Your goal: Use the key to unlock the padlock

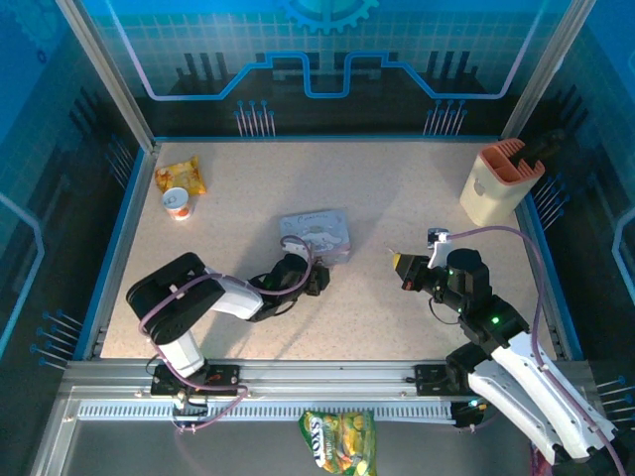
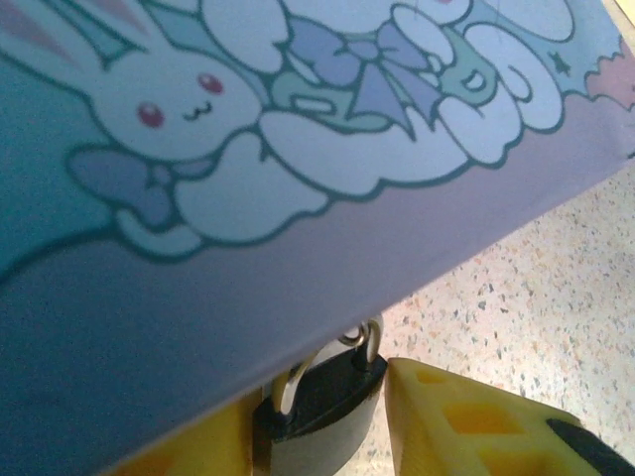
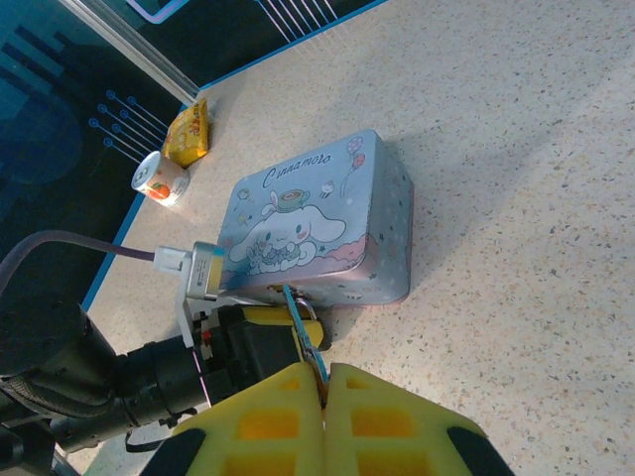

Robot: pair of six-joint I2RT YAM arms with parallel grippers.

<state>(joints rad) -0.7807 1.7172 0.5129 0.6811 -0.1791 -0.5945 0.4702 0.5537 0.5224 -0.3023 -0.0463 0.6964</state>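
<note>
The left pincer [image 1: 310,276] lay low on the speckled beige counter [image 3: 516,149], pressed up against the near side wall of the pale blue rectangular tin printed with a cartoon rabbit [image 3: 308,213]. Its yellow fingers [image 2: 466,421] were closed to a narrow gap, one on each side of the tiny dark metal padlock with a silvery shackle [image 2: 319,412], and appeared to touch its body. The padlock sat right between those fingers, and its shackle ran up through the tin's clasp just ahead of them. This grip seemed meant to stop the small lock from swinging and to steady it for the other arm. The wrist view did not show the keyhole.

The right pincer [image 3: 325,387] hovered above the counter, well apart from the tin in the overhead view. It was pressed fully shut on the very small thin dark-grey metal key [image 3: 304,332]. The key's blade stuck out straight ahead of the fingertips and lined up with the padlock and the left pincer beyond it. Gripping the key at one end left the blade free to enter the lock.

The padlock looked closed, so the insertion was judged not yet made. The likely risk was the thin key twisting between the soft pads on contact.
</note>
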